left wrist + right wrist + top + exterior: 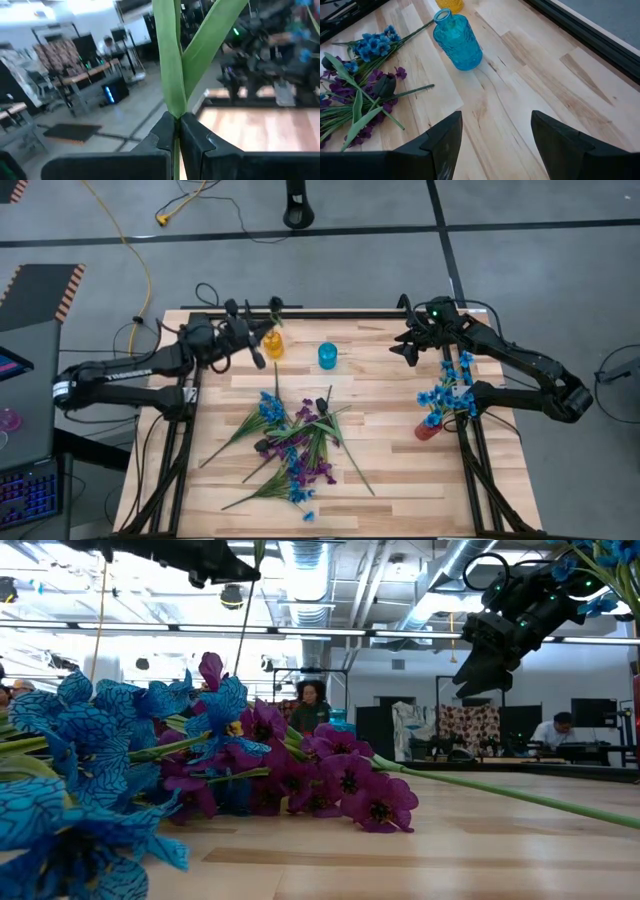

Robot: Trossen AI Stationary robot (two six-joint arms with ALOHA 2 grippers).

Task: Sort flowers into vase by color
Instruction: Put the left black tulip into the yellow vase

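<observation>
Fingers of left gripper (177,131) clamped on green stem (170,65), above yellow vase (272,345); right gripper (495,145) fingers apart, empty, right of blue vase (456,41).

Overhead, table-level and right wrist cameras all share the flower pile (295,445); the left wrist camera faces the room.
</observation>
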